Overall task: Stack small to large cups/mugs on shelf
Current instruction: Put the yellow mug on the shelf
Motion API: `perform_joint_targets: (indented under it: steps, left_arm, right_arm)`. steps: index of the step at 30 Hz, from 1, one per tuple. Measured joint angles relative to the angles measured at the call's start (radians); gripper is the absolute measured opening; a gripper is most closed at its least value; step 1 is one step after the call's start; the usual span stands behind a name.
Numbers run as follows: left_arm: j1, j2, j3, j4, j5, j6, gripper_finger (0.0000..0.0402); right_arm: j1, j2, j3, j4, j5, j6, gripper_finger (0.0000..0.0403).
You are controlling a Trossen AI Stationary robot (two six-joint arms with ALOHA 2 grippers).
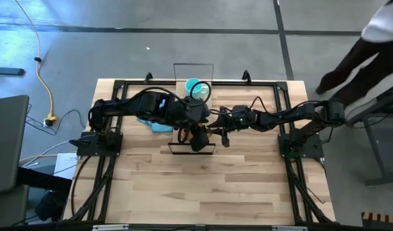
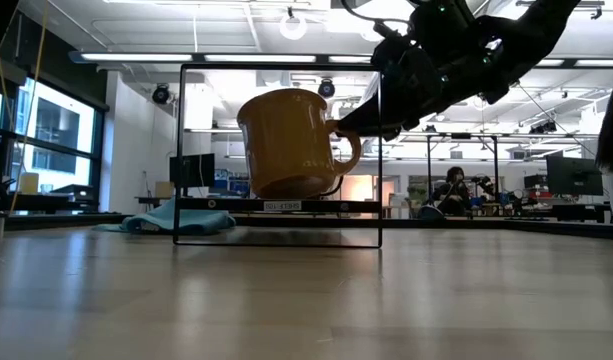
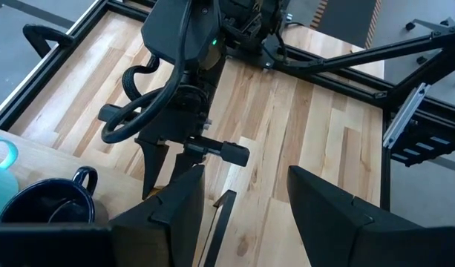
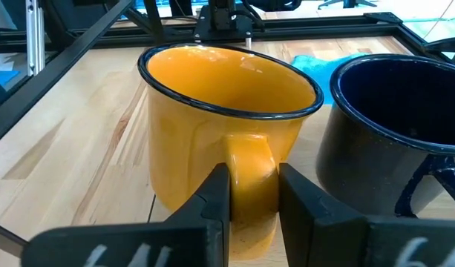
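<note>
The amber-orange mug (image 2: 286, 140) stands over the shelf (image 2: 276, 205), a light-wood plank in a black wire frame, with its handle toward the table's right. My right gripper (image 4: 251, 204) is shut on that handle. Beside it stands the black mug (image 4: 390, 141), partly seen as the black mug (image 3: 45, 200) in the left wrist view. The teal mug (image 1: 195, 88) sits at the shelf's far end. My left gripper (image 3: 246, 215) hovers open above the shelf, touching nothing. In the high view the arms cover most of the amber mug (image 1: 183, 134). My right gripper pinches the amber mug's handle (image 4: 251, 167) between its two fingers (image 4: 216, 196), which lie across the handle loop. It comes from the table's right, slanting slightly down. The mug is upright with its base at the plank; whether it rests there or hangs just above, I cannot tell.
A light blue cloth (image 1: 156, 124) lies on the table left of the shelf. The shelf's wire frame (image 2: 378, 150) rises at its ends, close to my right gripper. Open tabletop (image 1: 202, 186) spreads toward the near edge. A person (image 1: 369, 45) stands past the table's far right corner.
</note>
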Motion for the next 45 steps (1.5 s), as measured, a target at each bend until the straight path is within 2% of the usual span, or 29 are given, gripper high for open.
perform_joint_targets:
  steps: [30, 45]
  left_arm:
    - [0.000, 0.000, 0.000, -0.005, 0.001, 0.002, 0.0182]
    - [0.000, 0.000, 0.000, -0.005, 0.000, 0.004, 0.0182]
  right_arm:
    - [-0.016, 0.011, 0.058, -0.115, -0.028, -0.018, 0.0046]
    - [0.024, 0.011, 0.058, -0.141, 0.015, -0.018, 0.0046]
